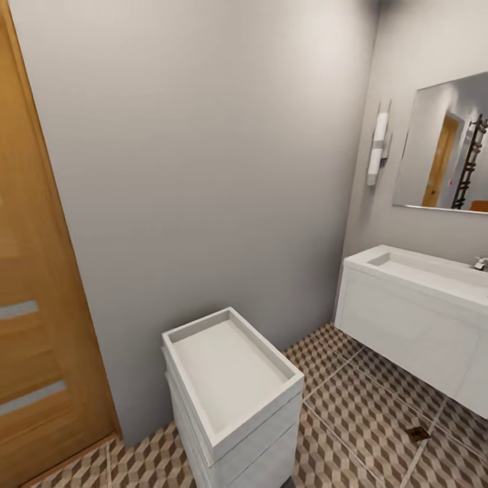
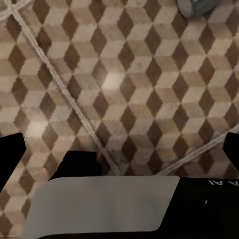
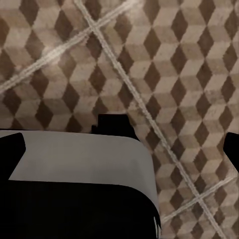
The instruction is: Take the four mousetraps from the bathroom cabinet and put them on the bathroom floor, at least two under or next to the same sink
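Grey walls close in a small bathroom, seen from the robot's head. Underfoot, the bathroom floor is tiled in a brown, beige and dark cube pattern with pale grout lines. At the far left stands an orange-brown wooden door.

Along the right wall sits the bathroom sink, a wide white boxy unit with flat fronts. Its long axis follows that wall, its front faces the room, and a small tap sits at its back edge. A mirror hangs above it, with a slim wall lamp beside the mirror.

Near the middle, against the grey wall, is a white drawer unit with a tray-like top, well apart from the sink. A small dark drain is set in the tiles in front of the sink.

Both wrist cameras look down at bare tiles. The left pincer is spread wide and holds nothing, and so is the right pincer.

The task puts the mousetraps in the cabinet, so which way they point cannot be told yet. By judgement, each is light, stiff, thin and small. It is probably best pinched across the wooden board's edges, away from the metal parts, which could snap or slip.
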Tool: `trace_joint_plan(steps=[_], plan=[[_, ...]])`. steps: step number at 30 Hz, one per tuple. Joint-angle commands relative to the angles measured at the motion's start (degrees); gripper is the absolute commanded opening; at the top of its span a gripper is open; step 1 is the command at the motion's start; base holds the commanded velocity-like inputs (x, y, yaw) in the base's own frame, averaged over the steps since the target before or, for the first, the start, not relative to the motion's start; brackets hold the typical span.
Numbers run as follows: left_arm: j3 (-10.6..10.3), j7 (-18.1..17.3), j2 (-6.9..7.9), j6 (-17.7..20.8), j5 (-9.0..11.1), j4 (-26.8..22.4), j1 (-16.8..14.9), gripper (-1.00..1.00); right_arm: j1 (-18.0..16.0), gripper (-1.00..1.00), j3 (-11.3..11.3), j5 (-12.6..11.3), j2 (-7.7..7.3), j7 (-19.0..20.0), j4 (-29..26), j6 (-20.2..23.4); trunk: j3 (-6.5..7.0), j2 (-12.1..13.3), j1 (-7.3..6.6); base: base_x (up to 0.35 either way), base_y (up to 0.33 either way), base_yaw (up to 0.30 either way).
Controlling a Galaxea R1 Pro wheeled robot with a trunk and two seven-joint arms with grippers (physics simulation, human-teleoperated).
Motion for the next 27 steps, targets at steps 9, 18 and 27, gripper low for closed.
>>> trace_joint_plan(steps=[9,18,27], plan=[[-0.5,0.2,-0.02,-0.2,0.5,0.0,0.0,1.0,-0.1,1.0,-0.4,0.6,-0.01,-0.3,0.2,-0.2,-0.06,0.0,-0.01,0.0,0.0,0.278],[-0.5,0.2,-0.02,-0.2,0.5,0.0,0.0,1.0,-0.1,1.0,-0.4,0.6,-0.01,-0.3,0.2,-0.2,-0.06,0.0,-0.01,0.0,0.0,0.28],[-0.5,0.2,-0.02,-0.2,0.5,0.0,0.0,1.0,-0.1,1.0,-0.4,0.6,-0.01,-0.3,0.2,-0.2,-0.06,0.0,-0.01,0.0,0.0,0.28]])
